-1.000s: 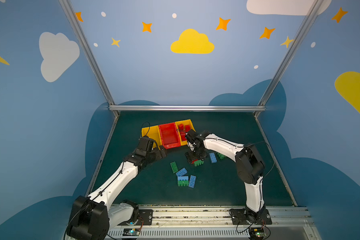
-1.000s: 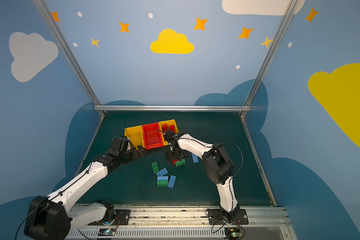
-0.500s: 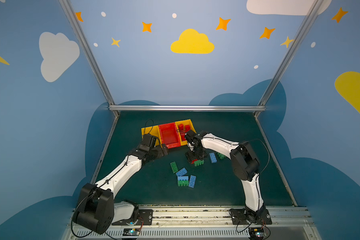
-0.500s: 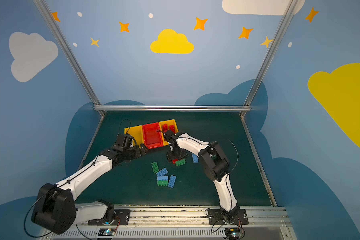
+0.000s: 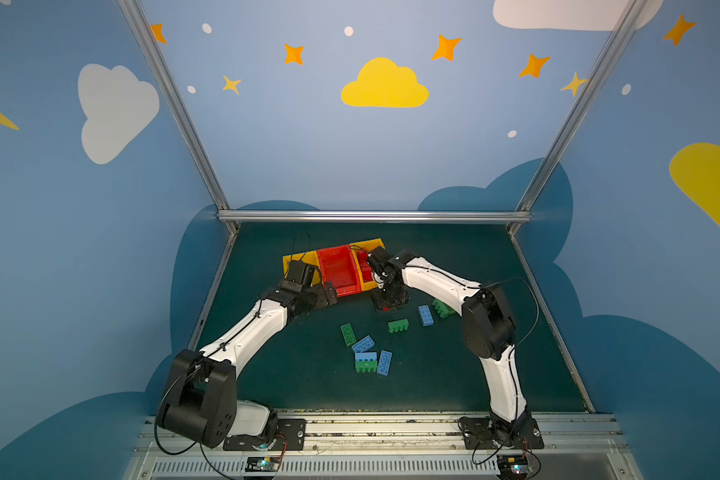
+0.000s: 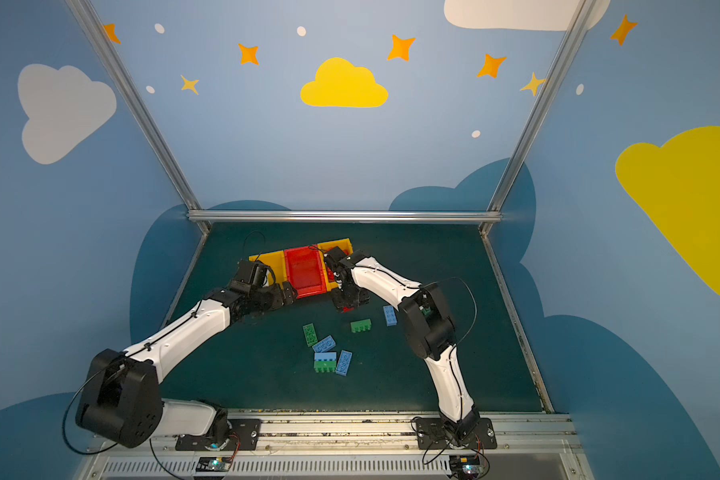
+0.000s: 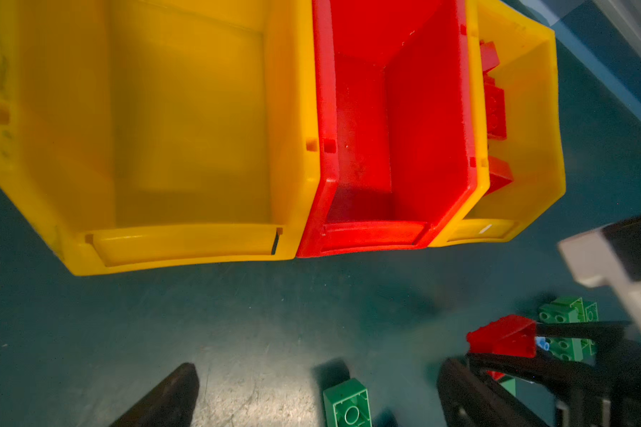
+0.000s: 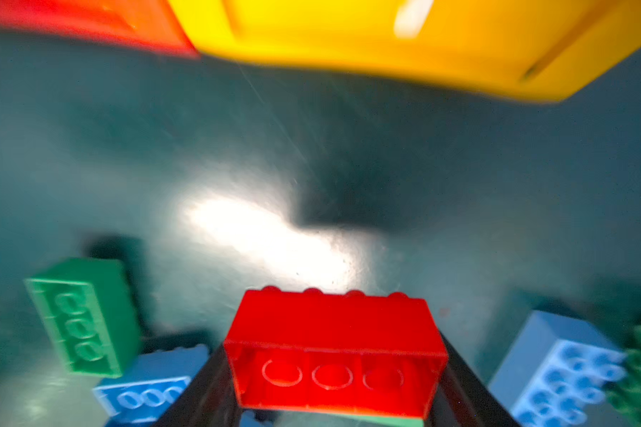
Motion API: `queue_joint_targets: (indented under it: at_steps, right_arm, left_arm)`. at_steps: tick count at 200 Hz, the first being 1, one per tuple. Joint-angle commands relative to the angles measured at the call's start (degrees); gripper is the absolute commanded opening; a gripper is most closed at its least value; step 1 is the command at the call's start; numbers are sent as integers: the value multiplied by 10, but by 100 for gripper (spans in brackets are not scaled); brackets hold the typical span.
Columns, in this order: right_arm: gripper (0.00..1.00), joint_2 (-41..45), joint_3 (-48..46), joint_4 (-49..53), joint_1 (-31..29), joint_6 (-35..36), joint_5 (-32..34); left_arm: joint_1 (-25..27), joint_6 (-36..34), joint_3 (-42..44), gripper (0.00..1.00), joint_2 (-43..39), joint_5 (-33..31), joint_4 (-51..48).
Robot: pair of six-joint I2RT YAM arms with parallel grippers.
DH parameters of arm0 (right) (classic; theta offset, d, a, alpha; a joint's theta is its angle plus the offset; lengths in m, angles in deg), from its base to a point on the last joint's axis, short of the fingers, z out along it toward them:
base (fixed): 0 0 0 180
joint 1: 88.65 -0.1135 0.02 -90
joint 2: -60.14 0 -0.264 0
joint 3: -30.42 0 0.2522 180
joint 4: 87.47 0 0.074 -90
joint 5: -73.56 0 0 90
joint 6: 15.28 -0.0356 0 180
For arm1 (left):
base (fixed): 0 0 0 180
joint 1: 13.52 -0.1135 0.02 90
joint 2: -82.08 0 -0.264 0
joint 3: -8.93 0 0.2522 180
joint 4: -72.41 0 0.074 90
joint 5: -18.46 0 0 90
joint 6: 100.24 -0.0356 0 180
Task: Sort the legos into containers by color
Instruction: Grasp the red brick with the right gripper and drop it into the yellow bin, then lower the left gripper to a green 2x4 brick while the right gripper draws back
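Note:
My right gripper is shut on a red lego, pinched by its two ends just above the mat in front of the containers; in both top views that lego peeks out under the fingers. The containers stand in a row: a yellow bin, a red bin and a yellow bin holding red legos. My left gripper is open and holds nothing, close to the red bin's front. Green legos and blue legos lie loose on the mat.
A cluster of green and blue bricks lies mid-mat toward the front. A green brick lies below my left gripper. Another green brick sits partly under the right arm. Metal rails edge the green mat.
The right gripper's fingers have closed on the red lego and drawn it slightly back from the green one. The left arm has reached forward toward the bins, still open.

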Motion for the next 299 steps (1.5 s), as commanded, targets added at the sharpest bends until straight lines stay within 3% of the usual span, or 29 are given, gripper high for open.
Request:
queue_joint_targets:
  at_steps: [1, 95, 111, 124, 132, 183, 210, 242, 299]
  right_arm:
    - [43, -8, 63, 15, 14, 10, 11]
    - [48, -159, 301, -65, 53, 51, 23]
    - [57, -178, 325, -70, 58, 56, 9]
    - [78, -191, 348, -60, 62, 53, 2]
    - [83, -194, 357, -56, 63, 54, -3]
    - [88, -155, 352, -41, 71, 73, -11]
    - [88, -102, 306, -32, 75, 72, -1]
    - [89, -6, 182, -24, 74, 71, -1]
    - [90, 212, -112, -54, 63, 26, 5]
  left_arm:
    - [-6, -25, -30, 100, 9, 3, -15]
    - [-28, -47, -59, 100, 8, -4, -27]
    - [-31, -52, -67, 100, 13, -5, -30]
    - [-33, -56, -75, 100, 18, -6, -34]
    - [-34, -56, -78, 100, 20, -6, -34]
    - [-35, -49, -101, 100, 52, 19, -26]
    - [-33, -40, -95, 100, 63, 45, -19]
    - [-16, -2, -51, 100, 39, 35, -11]
    - [110, 80, -5, 100, -20, -53, -71]
